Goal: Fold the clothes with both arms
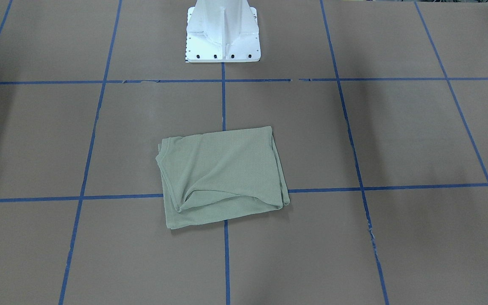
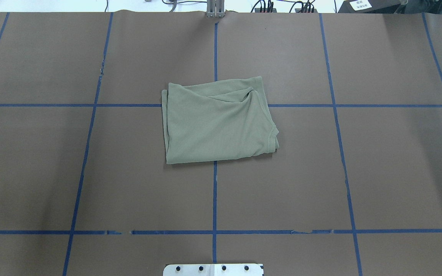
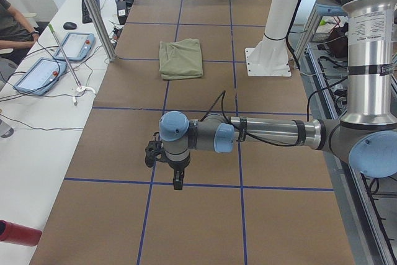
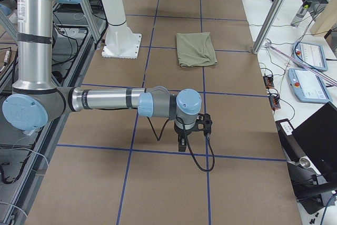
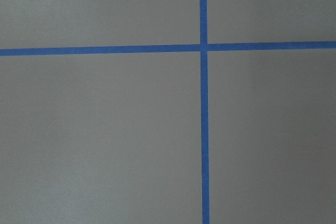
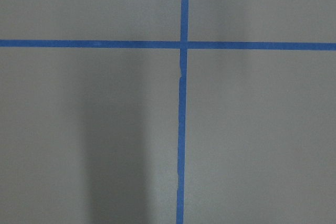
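Folded pale sage-green knit shirt [image 2: 217, 122] on brown table [image 2: 359, 172], black left gripper [image 3: 178, 182], right gripper [image 4: 181, 145] hung well away, openness could not be told.

Folded sage-green shirt [image 2: 219, 120] flat on brown table [image 2: 378, 161], straddling blue tape lines [image 2: 214, 199]

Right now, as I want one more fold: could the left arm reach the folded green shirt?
Probably yes. The left arm hangs over the table off to one side, the shirt lies flat and alone mid-table, and nothing stands between them.
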